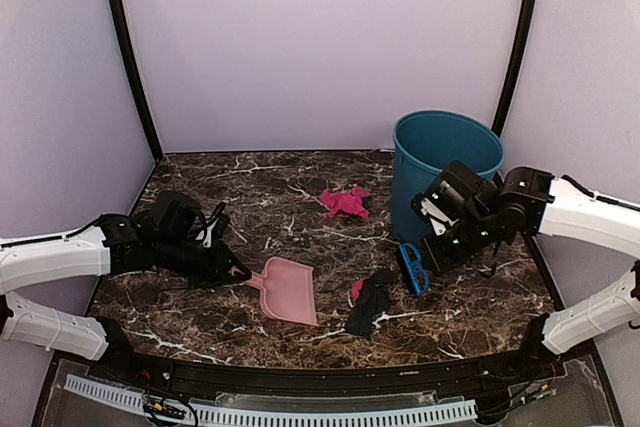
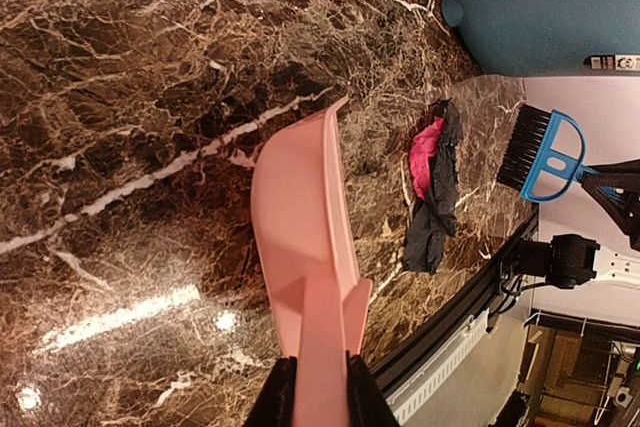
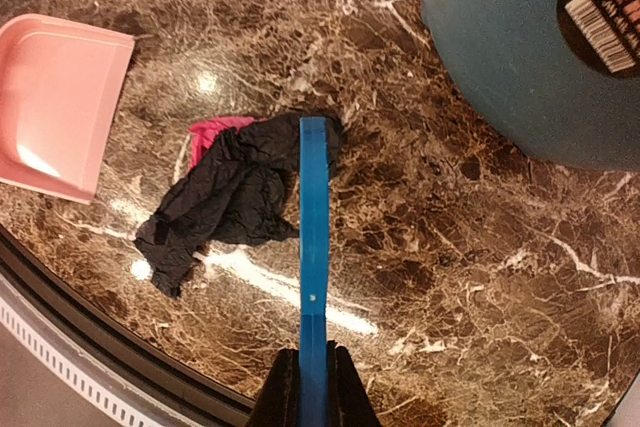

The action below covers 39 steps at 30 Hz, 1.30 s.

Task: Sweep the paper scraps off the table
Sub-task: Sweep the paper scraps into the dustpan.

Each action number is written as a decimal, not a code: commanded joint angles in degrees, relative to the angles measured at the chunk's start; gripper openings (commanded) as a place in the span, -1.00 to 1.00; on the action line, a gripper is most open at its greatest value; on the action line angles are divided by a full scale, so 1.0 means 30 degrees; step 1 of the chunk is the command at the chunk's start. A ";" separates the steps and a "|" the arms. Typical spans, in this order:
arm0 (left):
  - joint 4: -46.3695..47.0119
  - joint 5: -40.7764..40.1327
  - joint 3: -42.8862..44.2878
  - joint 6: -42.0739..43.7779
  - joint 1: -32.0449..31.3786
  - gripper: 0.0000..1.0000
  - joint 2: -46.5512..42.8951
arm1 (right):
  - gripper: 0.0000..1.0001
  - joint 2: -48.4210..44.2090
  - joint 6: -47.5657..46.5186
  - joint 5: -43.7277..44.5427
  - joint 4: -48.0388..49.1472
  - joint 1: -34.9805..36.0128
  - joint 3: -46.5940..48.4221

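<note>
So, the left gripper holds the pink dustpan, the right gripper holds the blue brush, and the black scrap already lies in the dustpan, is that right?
Not quite: the black scrap lies on the table between the dustpan and the brush, not in the dustpan, as the top external view shows. The left gripper holds the dustpan, the right gripper the brush.

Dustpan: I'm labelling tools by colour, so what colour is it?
The dustpan is smooth pale pink, shown best in the left wrist view.
</note>
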 commanded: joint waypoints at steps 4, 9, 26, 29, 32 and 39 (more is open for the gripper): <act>-0.1038 0.2205 0.2073 0.1505 0.0070 -1.00 0.2916 | -1.00 0.1304 0.0417 0.0720 -0.0700 -0.0086 -0.0014; -0.1933 0.2803 0.3626 0.2089 0.0070 -1.00 0.5050 | -1.00 0.2722 0.0299 0.0293 -0.0475 -0.0129 0.0255; -0.0836 0.4097 0.3832 0.1660 0.0070 -1.00 0.8350 | -1.00 0.6670 -0.0021 -0.4184 0.2689 -0.0188 0.1505; 0.0216 0.4397 0.3137 0.1240 0.0070 -1.00 0.8569 | -1.00 0.7019 0.0077 -0.4918 0.3325 -0.0170 0.1561; 0.1183 0.4545 0.2565 0.0920 0.0070 -1.00 0.8519 | -1.00 0.7177 0.0199 -0.5462 0.3860 -0.0099 0.1718; 0.3130 0.4758 0.1552 -0.0036 0.0070 -1.00 0.8758 | -1.00 0.7088 0.0285 -0.6240 0.4521 0.0184 0.2015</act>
